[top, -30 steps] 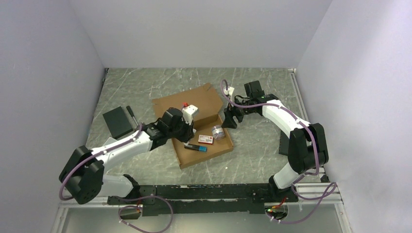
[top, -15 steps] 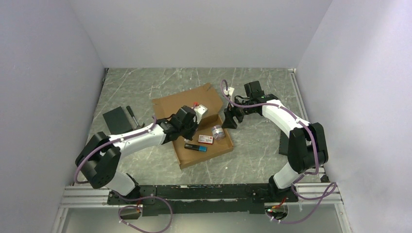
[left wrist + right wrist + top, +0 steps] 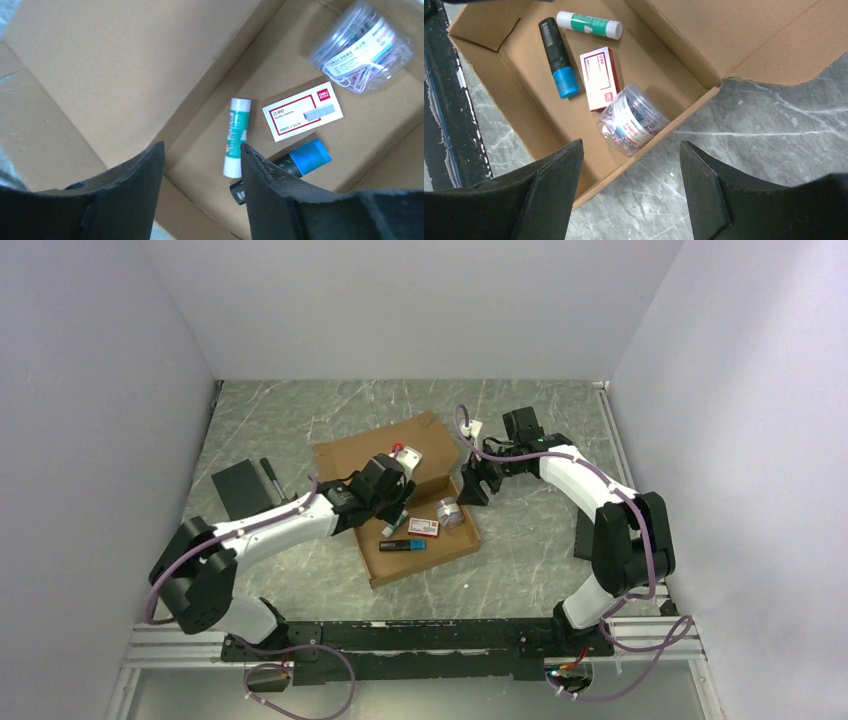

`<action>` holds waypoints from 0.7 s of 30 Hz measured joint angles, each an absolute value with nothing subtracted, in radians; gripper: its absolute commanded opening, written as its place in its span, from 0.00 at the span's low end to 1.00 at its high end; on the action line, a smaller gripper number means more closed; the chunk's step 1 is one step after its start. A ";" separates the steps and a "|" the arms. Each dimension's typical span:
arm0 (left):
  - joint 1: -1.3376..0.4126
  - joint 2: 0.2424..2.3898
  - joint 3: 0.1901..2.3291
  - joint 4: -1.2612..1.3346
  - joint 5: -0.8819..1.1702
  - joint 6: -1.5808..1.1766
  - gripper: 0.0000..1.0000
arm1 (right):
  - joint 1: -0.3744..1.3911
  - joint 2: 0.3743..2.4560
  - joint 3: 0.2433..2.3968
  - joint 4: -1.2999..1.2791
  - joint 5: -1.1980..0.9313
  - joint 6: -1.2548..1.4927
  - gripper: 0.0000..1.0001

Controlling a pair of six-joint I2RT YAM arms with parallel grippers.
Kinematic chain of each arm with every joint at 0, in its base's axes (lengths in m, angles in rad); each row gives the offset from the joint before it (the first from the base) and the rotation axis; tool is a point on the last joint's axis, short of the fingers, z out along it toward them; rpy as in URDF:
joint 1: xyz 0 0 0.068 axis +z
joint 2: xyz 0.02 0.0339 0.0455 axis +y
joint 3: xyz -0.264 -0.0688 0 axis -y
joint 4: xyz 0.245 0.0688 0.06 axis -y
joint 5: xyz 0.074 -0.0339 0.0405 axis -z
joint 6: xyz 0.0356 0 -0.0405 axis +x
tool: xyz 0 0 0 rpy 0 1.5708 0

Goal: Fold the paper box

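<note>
Right now the box sits mid-bench, skewed, with its tray already walled up and the lid lying back flat on the far-left side. Inside the tray are a glue stick, a pack of staples, a marker and a jar of clips, all loose on the tray floor. I'd judge the tray done and the packing done or nearly so, with closing the lid as what is left.

My left fingers hang over the tray close to the wall that hinges the lid. They stand moderately apart and grip nothing; the glue stick shows below the gap, clear of both tips. My right fingers hover just off the tray's right side, above the jar end. They are spread wide, empty, and touch neither cardboard nor jar.

Next, I think, the left has to get out from over the tray, go round to the lid's free edge and swing it across. The right could steady the near wall so the tray doesn't slide, then help tuck the flap, and the jar looks tall enough to hold the lid up
</note>
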State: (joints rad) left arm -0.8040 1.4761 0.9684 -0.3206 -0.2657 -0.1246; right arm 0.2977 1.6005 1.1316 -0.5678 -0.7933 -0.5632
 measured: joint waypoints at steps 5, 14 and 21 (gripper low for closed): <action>-0.804 1.336 0.909 -0.292 -0.299 -0.157 0.97 | 0.298 1.602 1.132 -0.570 -0.793 -0.568 0.74; -0.770 1.004 0.737 -0.223 -0.322 -0.256 1.00 | 0.298 1.602 1.132 -0.575 -0.793 -0.569 0.74; -0.558 0.879 0.702 -0.213 -0.186 -0.378 1.00 | 0.297 1.602 1.132 -0.576 -0.793 -0.572 0.74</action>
